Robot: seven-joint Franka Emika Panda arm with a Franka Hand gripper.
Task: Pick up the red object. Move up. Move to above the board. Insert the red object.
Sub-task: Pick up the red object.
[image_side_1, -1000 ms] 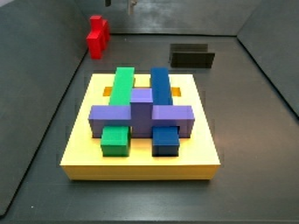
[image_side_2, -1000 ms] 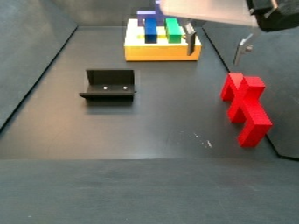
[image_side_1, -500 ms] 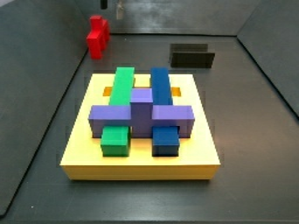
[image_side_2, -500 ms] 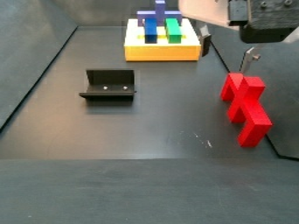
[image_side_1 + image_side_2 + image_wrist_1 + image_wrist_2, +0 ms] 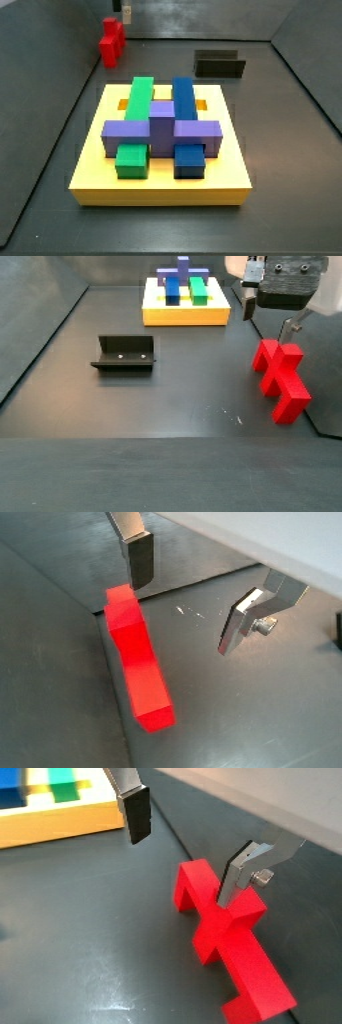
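The red object (image 5: 281, 374) stands on edge on the dark floor beside the wall, also seen in a side view (image 5: 111, 40) and in both wrist views (image 5: 138, 662) (image 5: 227, 948). My gripper (image 5: 267, 318) hangs open above and beside its middle, with nothing between the fingers. In a wrist view the gripper (image 5: 183, 868) has one finger over the red object and the other over bare floor; the gripper (image 5: 185, 612) stands the same way there. The yellow board (image 5: 160, 190) (image 5: 185, 316) carries green, blue and purple blocks.
The fixture (image 5: 124, 353) (image 5: 221, 65) stands on the floor between the board and the wall. Grey walls enclose the floor, and the red object lies right along one of them. A corner of the board (image 5: 54, 823) shows in a wrist view.
My gripper has come down and moved toward the red object's middle, staying open. The red object and the board have not moved.
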